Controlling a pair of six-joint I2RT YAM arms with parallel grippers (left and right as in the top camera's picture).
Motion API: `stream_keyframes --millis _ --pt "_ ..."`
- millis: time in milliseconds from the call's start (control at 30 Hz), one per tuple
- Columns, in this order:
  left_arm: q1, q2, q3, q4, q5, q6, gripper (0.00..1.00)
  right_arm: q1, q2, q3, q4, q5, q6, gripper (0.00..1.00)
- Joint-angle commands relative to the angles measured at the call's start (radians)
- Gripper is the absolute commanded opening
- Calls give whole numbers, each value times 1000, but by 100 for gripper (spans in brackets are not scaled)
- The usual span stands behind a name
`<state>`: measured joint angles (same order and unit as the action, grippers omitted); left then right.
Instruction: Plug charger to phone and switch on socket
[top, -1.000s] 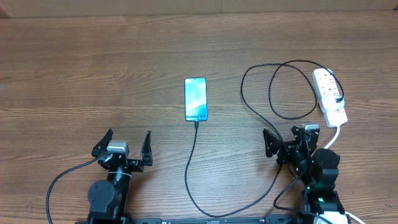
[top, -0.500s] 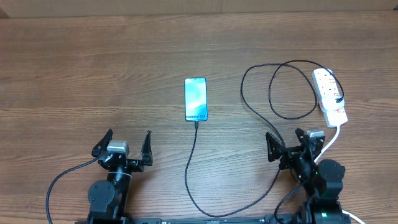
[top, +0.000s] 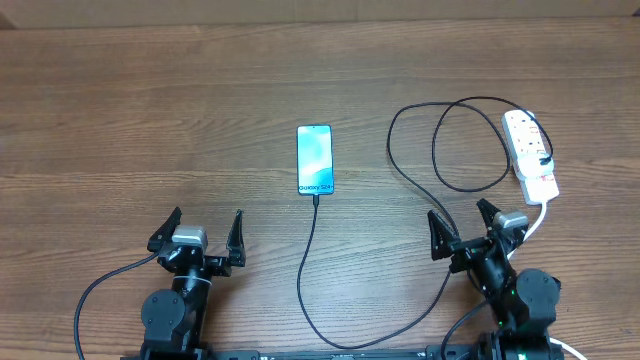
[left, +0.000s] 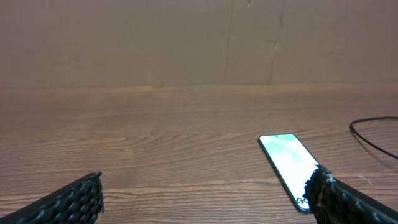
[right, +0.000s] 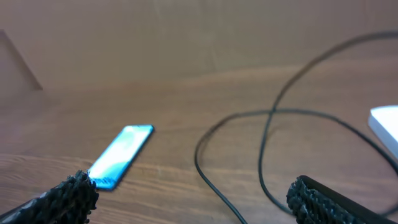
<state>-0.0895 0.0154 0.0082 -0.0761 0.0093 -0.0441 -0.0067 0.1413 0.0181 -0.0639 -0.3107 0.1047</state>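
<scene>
The phone lies screen up at the table's middle, its light-blue screen lit. It also shows in the left wrist view and the right wrist view. The black charger cable meets the phone's bottom edge, runs toward the front edge, and loops to the white socket strip at the right. My left gripper is open and empty, near the front left. My right gripper is open and empty, just in front of the cable loops and the strip's white cord.
The strip's thick white cord runs down past my right arm. A black arm cable curves at the front left. The cable loops lie on the wood ahead of the right gripper.
My right arm has risen a little and turned slightly. The left arm, phone, cable and strip have not moved.
</scene>
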Motion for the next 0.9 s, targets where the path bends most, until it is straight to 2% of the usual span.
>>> stream_keyframes --millis 0,67,867 --pt "6 -11 -3 -2 -13 22 100 28 -77 -11 3 3 2 100" --pt "6 -11 -3 -2 -13 23 100 40 -139 -10 6 6 1 100" --pt "6 -11 -3 -2 -13 22 100 39 -138 -10 6 13 2 100"
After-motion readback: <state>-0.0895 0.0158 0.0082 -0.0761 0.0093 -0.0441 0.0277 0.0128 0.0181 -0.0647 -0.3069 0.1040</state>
